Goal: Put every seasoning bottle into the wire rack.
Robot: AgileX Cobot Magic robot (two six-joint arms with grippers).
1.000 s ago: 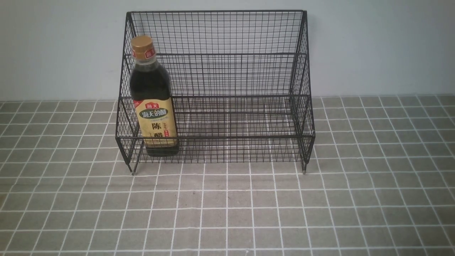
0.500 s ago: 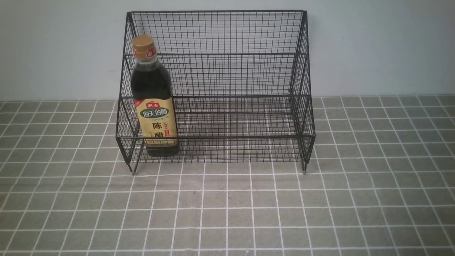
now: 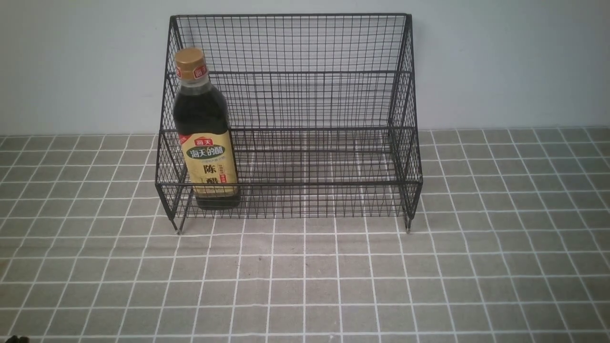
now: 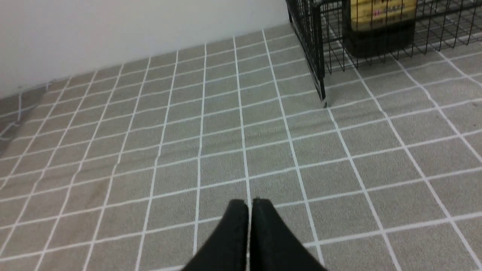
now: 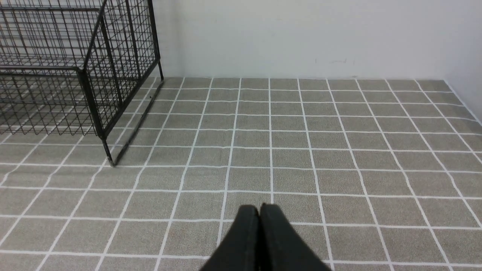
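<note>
At front view's lower L edge, dark tip [image 3: 18, 339] now showing, L tool [image 4: 250, 205] + R tool [image 5: 259, 210] closed

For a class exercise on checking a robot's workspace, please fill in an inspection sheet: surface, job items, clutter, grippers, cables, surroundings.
Surface: grey tabletop with a white grid; lines wavy in places.
Job items: one seasoning bottle, gold cap, leaning slightly at the left end inside the black wire rack.
Clutter: nothing seen.
Grippers: left gripper shut, holding nothing; right gripper shut, holding nothing.
Cables: nothing seen.
Surroundings: plain pale wall behind the rack.
</note>
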